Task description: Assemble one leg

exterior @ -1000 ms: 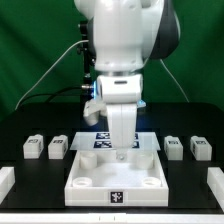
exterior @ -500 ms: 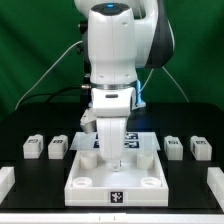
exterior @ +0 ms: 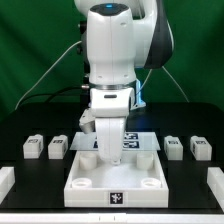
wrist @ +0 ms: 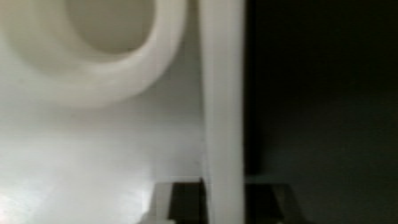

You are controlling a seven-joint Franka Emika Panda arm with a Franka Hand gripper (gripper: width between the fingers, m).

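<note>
The white square tabletop [exterior: 140, 170] lies in the middle of the black table. My gripper [exterior: 108, 151] is down at its far edge, near the middle. In the wrist view the two dark fingers [wrist: 185, 204] press against either side of the tabletop's raised rim [wrist: 222, 100], so my gripper [wrist: 226, 205] is shut on it. A round corner hole [wrist: 107, 25] shows in the tabletop surface [wrist: 89, 150]. Four small white legs with marker tags lie apart from the gripper. Two are on the exterior view's left [exterior: 33, 148] [exterior: 58, 147] and two on its right [exterior: 172, 146] [exterior: 200, 148].
The marker board [exterior: 138, 141] lies flat just behind the tabletop, partly hidden by the arm. White blocks stand at the table's front corners, on the exterior view's left [exterior: 5, 180] and right [exterior: 215, 185]. A green backdrop stands behind.
The arm has swung toward the exterior view's left and its wrist has turned. The gripper has moved slightly toward the exterior view's left along the tabletop's far edge. The legs have not moved.
</note>
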